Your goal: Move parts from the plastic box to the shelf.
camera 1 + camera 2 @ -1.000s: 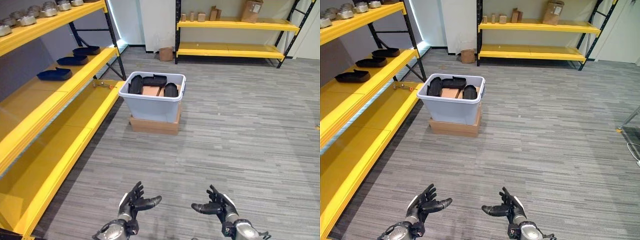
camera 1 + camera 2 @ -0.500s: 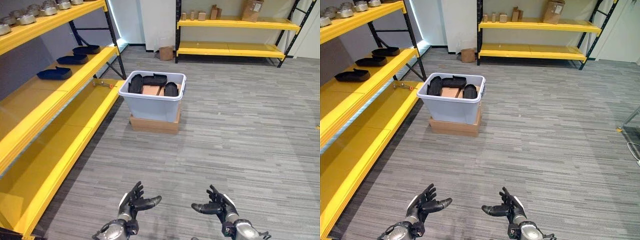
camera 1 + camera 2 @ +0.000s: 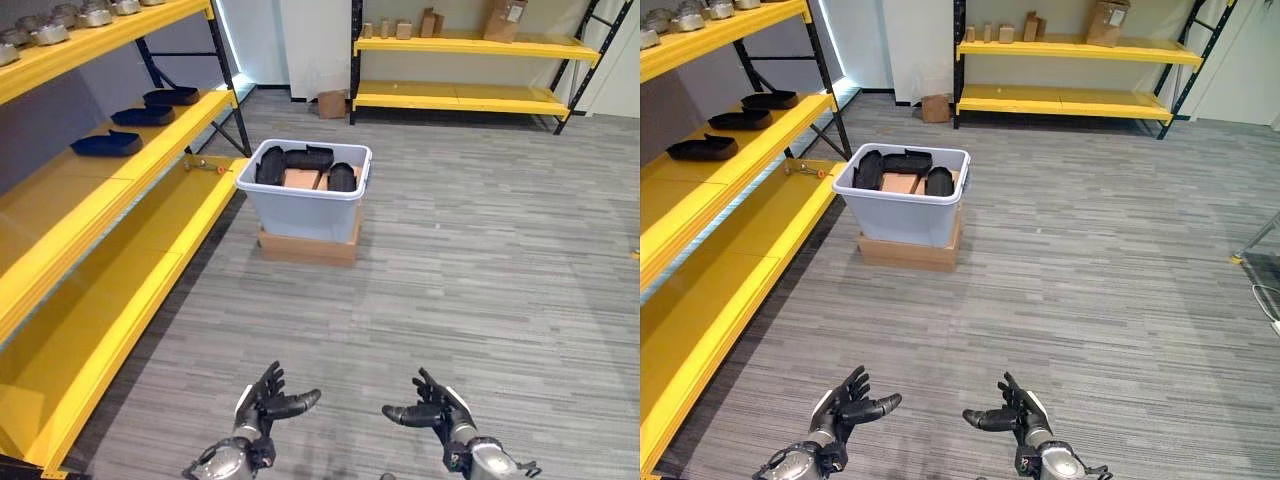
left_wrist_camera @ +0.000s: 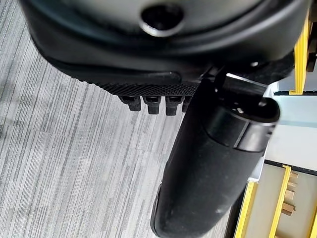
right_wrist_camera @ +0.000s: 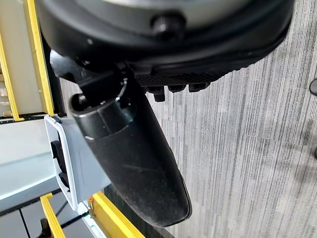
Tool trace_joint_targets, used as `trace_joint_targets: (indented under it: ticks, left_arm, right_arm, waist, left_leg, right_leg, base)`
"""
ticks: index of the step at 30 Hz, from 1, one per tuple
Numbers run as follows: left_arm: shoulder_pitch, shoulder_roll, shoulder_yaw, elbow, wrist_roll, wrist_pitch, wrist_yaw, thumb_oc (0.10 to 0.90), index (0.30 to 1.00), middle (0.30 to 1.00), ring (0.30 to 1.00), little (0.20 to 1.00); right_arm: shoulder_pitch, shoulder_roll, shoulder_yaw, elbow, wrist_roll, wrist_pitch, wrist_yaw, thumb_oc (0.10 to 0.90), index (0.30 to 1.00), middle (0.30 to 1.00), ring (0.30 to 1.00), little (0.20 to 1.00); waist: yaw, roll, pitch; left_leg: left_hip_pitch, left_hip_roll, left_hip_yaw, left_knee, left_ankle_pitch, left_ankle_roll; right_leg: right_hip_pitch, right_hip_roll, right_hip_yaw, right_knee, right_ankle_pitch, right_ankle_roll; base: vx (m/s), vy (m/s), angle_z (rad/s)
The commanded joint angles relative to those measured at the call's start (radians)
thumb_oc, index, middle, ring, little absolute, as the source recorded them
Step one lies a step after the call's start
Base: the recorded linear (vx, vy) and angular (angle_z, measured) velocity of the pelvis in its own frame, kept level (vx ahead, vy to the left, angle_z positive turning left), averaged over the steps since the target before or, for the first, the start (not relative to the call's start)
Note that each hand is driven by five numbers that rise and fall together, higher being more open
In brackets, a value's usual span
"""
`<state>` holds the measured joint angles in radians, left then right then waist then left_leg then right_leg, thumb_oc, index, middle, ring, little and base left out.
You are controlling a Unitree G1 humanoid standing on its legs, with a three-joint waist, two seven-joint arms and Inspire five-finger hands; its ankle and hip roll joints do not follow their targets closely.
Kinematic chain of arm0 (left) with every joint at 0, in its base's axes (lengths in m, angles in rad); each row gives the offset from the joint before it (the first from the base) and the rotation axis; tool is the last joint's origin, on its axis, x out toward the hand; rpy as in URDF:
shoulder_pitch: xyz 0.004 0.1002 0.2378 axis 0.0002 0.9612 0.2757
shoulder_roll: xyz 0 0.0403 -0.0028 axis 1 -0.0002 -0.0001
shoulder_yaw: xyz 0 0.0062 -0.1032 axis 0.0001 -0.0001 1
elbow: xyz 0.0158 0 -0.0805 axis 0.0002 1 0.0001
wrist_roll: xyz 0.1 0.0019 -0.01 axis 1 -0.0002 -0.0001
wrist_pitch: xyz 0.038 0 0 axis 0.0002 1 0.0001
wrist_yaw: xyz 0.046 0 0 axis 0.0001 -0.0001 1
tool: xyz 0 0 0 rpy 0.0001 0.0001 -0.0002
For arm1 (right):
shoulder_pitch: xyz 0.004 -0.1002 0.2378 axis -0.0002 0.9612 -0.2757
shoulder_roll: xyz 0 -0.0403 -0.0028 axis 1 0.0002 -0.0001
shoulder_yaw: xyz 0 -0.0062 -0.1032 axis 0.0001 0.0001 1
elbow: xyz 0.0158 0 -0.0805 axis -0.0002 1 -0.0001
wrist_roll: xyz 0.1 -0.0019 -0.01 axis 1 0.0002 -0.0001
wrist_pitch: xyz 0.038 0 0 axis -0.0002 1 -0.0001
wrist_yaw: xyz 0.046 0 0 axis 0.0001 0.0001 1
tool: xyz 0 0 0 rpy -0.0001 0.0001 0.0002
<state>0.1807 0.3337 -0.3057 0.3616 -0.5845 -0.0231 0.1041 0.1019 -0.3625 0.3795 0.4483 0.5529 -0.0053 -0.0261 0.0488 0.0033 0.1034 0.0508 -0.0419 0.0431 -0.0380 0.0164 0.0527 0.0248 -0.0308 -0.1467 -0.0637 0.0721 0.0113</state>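
A pale grey plastic box stands on a flat cardboard box on the floor, well ahead of me. Several black parts lie in it around a brown carton. On my left runs a yellow shelf, and three black parts lie in a row on its middle level. My left hand and right hand hover low at the near edge, far short of the box. Both are open with relaxed fingers and hold nothing.
Metal parts line the left shelf's top level. A second yellow shelf with cardboard boxes stands against the far wall, and a small carton sits on the floor beside it. Grey floor lies between me and the box.
The whole scene has slid slightly upward and the box sits a little farther up, so the camera has moved. Both hands hold the same open pose.
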Motion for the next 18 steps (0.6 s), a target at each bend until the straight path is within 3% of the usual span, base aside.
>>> trace_joint_targets:
  ticks: [1, 4, 5, 7, 9, 10, 11, 14, 18]
  left_arm:
    - [-0.079, 0.049, 0.039, -0.074, 0.002, -0.084, -0.004, 0.900, 1.000, 1.000, 1.000, 1.000]
    - [-0.076, 0.056, 0.039, -0.078, 0.023, -0.077, -0.011, 0.900, 1.000, 1.000, 1.000, 1.000]
    - [-0.076, 0.056, 0.039, -0.078, 0.023, -0.077, -0.011, 0.900, 1.000, 1.000, 1.000, 1.000]
    - [-0.075, 0.059, 0.034, -0.081, 0.036, -0.072, -0.020, 0.900, 1.000, 1.000, 1.000, 1.000]
    - [-0.078, 0.063, 0.032, -0.081, 0.055, -0.068, -0.030, 0.900, 1.000, 1.000, 1.000, 1.000]
    - [-0.077, 0.061, 0.030, -0.077, 0.053, -0.068, -0.033, 0.900, 1.000, 1.000, 1.000, 1.000]
    - [-0.077, 0.061, 0.030, -0.077, 0.053, -0.068, -0.033, 0.900, 1.000, 1.000, 1.000, 1.000]
    - [-0.073, 0.048, 0.032, -0.069, 0.048, -0.068, -0.042, 0.900, 1.000, 1.000, 1.000, 1.000]
    - [-0.075, 0.033, 0.029, -0.056, 0.048, -0.073, -0.043, 0.900, 1.000, 1.000, 1.000, 1.000]
  right_arm:
    - [-0.077, 0.011, 0.005, -0.043, -0.006, -0.079, 0.022, 0.900, 1.000, 1.000, 1.000, 1.000]
    - [-0.059, 0.022, 0.002, -0.046, -0.013, -0.074, 0.028, 0.900, 1.000, 1.000, 1.000, 1.000]
    - [-0.059, 0.022, 0.002, -0.046, -0.013, -0.074, 0.028, 0.900, 1.000, 1.000, 1.000, 1.000]
    - [-0.037, 0.025, -0.001, -0.054, -0.015, -0.071, 0.033, 0.900, 1.000, 1.000, 1.000, 1.000]
    - [-0.026, 0.024, -0.010, -0.055, -0.018, -0.072, 0.034, 0.900, 1.000, 1.000, 1.000, 1.000]
    - [-0.029, 0.021, -0.008, -0.052, -0.016, -0.073, 0.036, 0.900, 1.000, 1.000, 1.000, 1.000]
    - [-0.029, 0.021, -0.008, -0.052, -0.016, -0.073, 0.036, 0.900, 1.000, 1.000, 1.000, 1.000]
    - [-0.047, 0.009, -0.002, -0.053, -0.002, -0.074, 0.039, 0.900, 1.000, 1.000, 1.000, 1.000]
    - [-0.053, 0.007, 0.006, -0.053, 0.000, -0.071, 0.039, 0.900, 1.000, 1.000, 1.000, 1.000]
  waist:
    - [0.023, -0.027, -0.013]
    - [0.015, -0.024, 0.003]
    - [0.016, -0.025, 0.002]
    - [0.006, -0.018, 0.014]
    - [-0.002, -0.004, 0.031]
    - [-0.012, -0.002, 0.030]
    - [-0.012, -0.002, 0.031]
    - [-0.038, -0.021, 0.033]
    - [-0.056, -0.035, 0.022]
  left_leg:
    - [-0.043, 0.021, -0.107, 0.080, -0.073, -0.001]
    - [-0.032, -0.015, -0.126, 0.091, -0.080, 0.034]
    - [-0.034, -0.017, -0.125, 0.091, -0.079, 0.035]
    - [-0.014, -0.035, -0.145, 0.091, -0.081, 0.053]
    - [0.014, -0.038, -0.166, 0.088, -0.089, 0.065]
    - [0.031, -0.039, -0.176, 0.078, -0.091, 0.063]
    - [0.031, -0.039, -0.176, 0.078, -0.091, 0.063]
    - [0.100, -0.063, -0.214, 0.036, -0.108, 0.058]
    - [0.161, -0.069, -0.258, 0.008, -0.132, 0.037]
  right_leg:
    - [-0.042, -0.152, 0.032, 0.213, -0.053, 0.126]
    - [-0.139, -0.188, 0.064, 0.433, 0.051, 0.132]
    - [-0.143, -0.190, 0.067, 0.438, 0.049, 0.133]
    - [-0.199, -0.203, 0.085, 0.565, 0.135, 0.121]
    - [-0.281, -0.180, 0.080, 0.665, 0.120, 0.113]
    - [-0.304, -0.149, 0.087, 0.639, 0.098, 0.110]
    - [-0.304, -0.149, 0.087, 0.639, 0.098, 0.110]
    - [-0.349, -0.056, 0.082, 0.400, 0.070, 0.111]
    - [-0.304, 0.011, 0.109, 0.191, 0.096, 0.109]
  base:
    - [-0.01, 0.190, -0.03]
    - [0.00, 0.202, 0.08]
    - [0.03, 0.153, 0.20]
    - [0.05, 0.193, 0.45]
    - [0.09, 0.176, 0.42]
    - [0.08, 0.040, 0.36]
    - [0.12, 0.009, 0.25]
    - [0.24, -0.020, 0.11]
    - [0.22, -0.066, 0.46]
